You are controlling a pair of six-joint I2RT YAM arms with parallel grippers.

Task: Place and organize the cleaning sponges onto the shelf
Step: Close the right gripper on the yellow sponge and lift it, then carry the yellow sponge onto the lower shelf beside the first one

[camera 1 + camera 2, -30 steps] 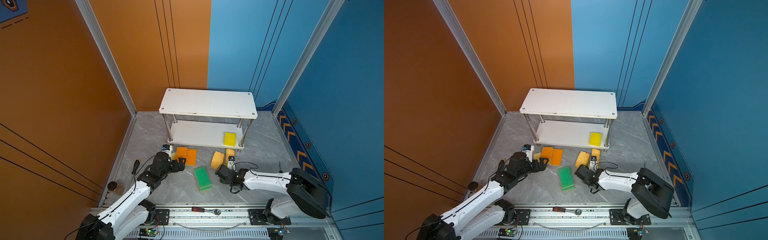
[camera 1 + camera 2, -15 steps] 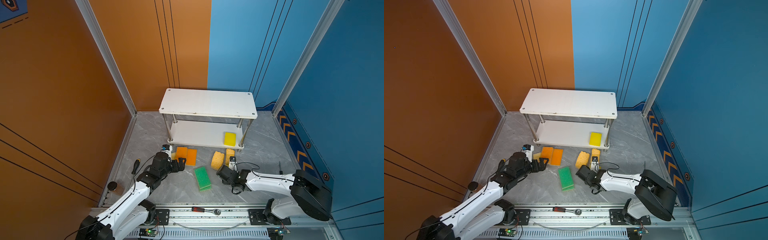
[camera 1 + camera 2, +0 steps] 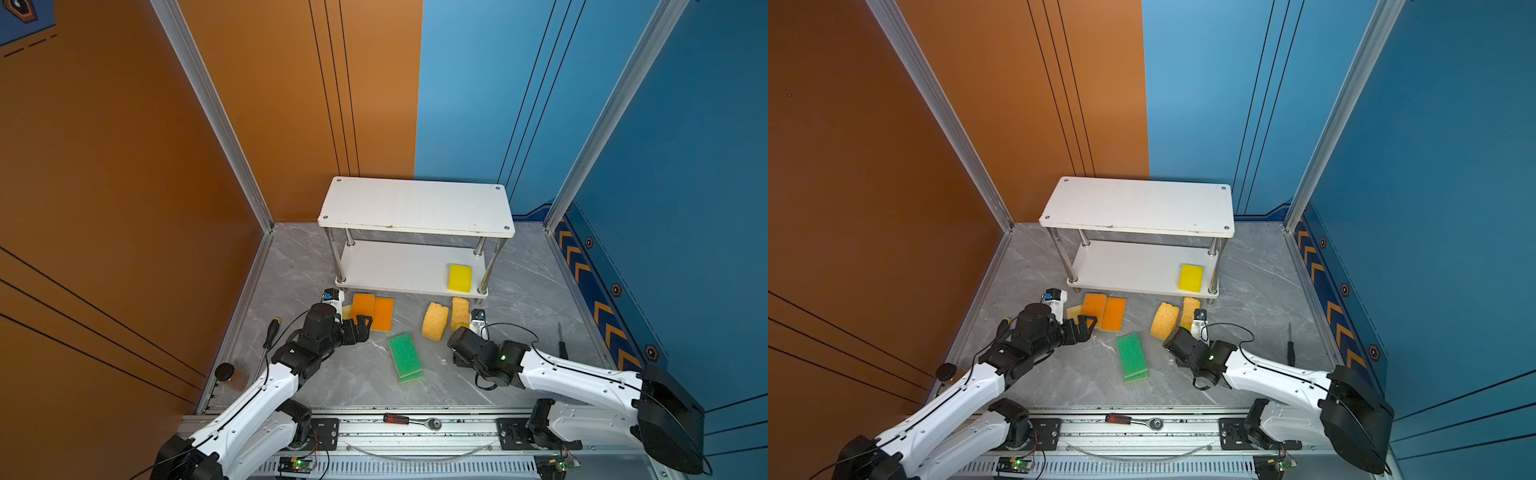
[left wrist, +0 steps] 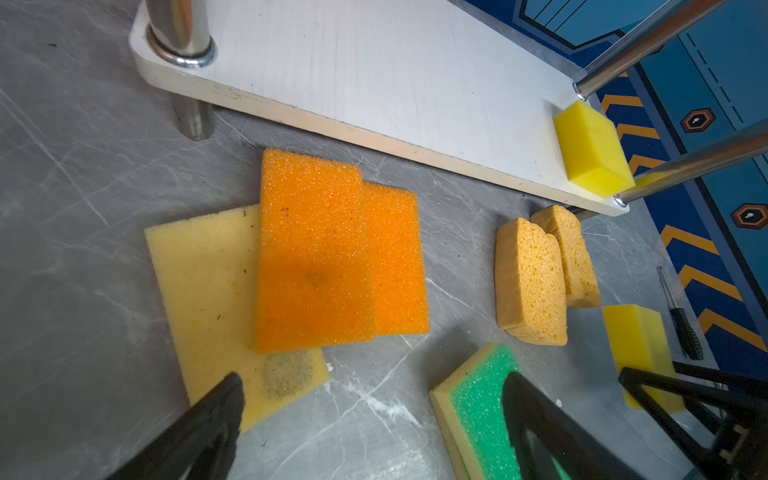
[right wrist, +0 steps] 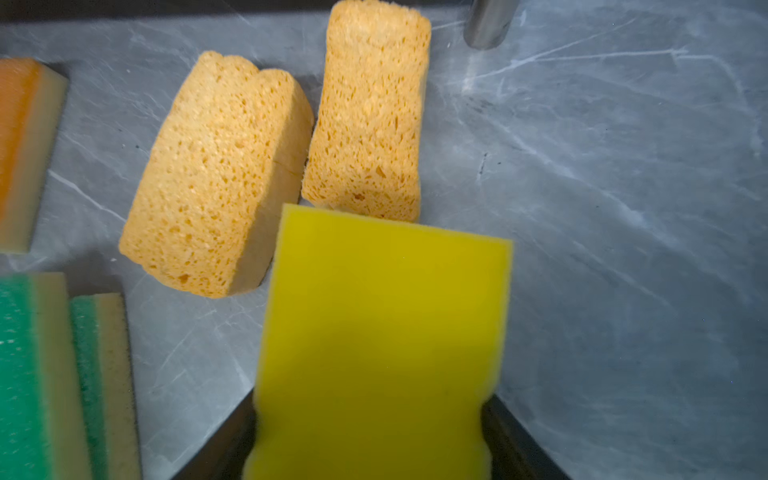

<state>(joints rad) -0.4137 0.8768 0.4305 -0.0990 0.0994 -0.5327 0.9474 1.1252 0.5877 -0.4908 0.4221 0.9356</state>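
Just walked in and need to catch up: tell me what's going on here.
Two robot arms are putting sponges on a white shelf. The right end effector is shut on a yellow sponge. The left end effector hangs open by the orange sponges. A second yellow sponge lies on the shelf's lower board; the green sponges and porous sponges lie on the floor.

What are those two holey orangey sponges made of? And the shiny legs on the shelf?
The holey sponge and its twin look like soft cellulose or a similar foam: matte, rough and riddled with uneven open pores. The posts look like polished metal, probably chrome-plated: smooth, mirror-bright and catching reflections.
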